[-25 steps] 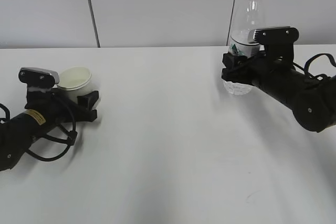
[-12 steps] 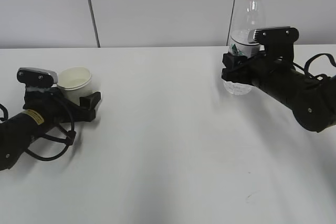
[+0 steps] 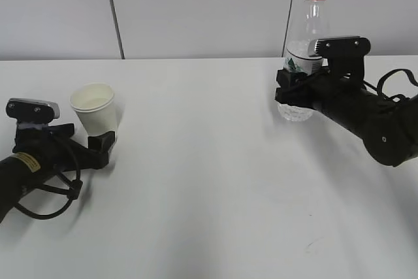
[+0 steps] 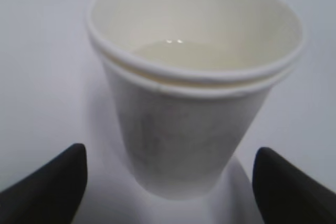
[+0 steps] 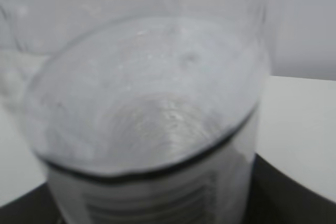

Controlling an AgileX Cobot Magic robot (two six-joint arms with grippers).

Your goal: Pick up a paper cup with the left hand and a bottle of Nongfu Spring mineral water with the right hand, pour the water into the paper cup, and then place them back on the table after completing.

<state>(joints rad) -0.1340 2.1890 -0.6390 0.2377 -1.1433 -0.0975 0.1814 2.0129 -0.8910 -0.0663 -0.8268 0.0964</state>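
Note:
The white paper cup (image 3: 95, 106) stands upright on the white table (image 3: 209, 174) with clear water (image 4: 194, 56) in it. My left gripper (image 3: 98, 143) is open just in front of the cup. In the left wrist view (image 4: 168, 195) its black fingertips (image 4: 50, 182) stand wide on both sides of the cup (image 4: 189, 114) without touching it. My right gripper (image 3: 290, 93) is shut on the lower part of the uncapped clear bottle (image 3: 304, 44), which is upright with its base a little above the table. The bottle (image 5: 152, 108) fills the right wrist view, with the gripper (image 5: 157, 205) around it.
A grey panelled wall runs behind the table's far edge. The left arm's cables (image 3: 46, 194) lie on the table at the near left. The right arm (image 3: 372, 122) stretches in from the right edge.
My left gripper has let go of the cup and drawn back toward the near left. The cup stays standing on the table. The right gripper and bottle have barely moved.

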